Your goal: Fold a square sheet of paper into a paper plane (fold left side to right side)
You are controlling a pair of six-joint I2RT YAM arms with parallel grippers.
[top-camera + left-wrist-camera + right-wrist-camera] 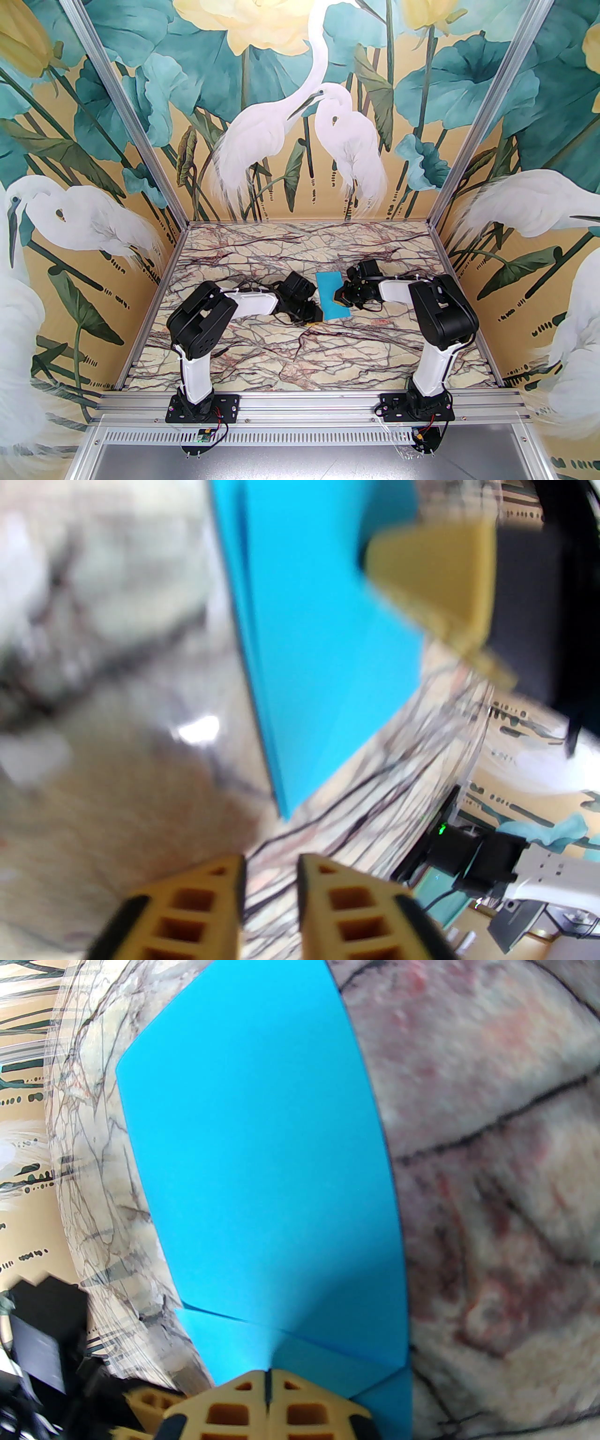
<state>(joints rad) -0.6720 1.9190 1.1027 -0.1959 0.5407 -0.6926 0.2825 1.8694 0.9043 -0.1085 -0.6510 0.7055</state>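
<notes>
A square sheet of paper point(332, 294), bright cyan-blue, lies flat near the middle of a marble-patterned table point(281, 347). It is folded over on itself, so from above it reads as an upright rectangle, its long sides running away from the arm bases. In the right wrist view the sheet point(262, 1171) shows two layers that do not quite line up: the upper layer ends in a straight slanted edge, and a strip of the lower layer shows below it.

The right gripper point(338, 296) sits at the sheet's right edge, about halfway along. Its yellow fingers are pressed together with no gap, and the closed tips point(267, 1377) rest against the strip of lower layer. Whether any paper is pinched between them cannot be told. The left wrist view shows that same yellow finger point(431, 588) lying over the sheet's edge point(318, 634).

The left gripper point(315, 316) is just beside the sheet's near left corner. Its two yellow fingers stand a little way apart with a narrow gap and nothing between them point(271, 862); they point toward the corner of the paper without touching it.

Both arms reach inward from the near edge of the table. Walls painted with white egrets, teal leaves and pale yellow flowers point(300, 140) surround the table on three sides.
</notes>
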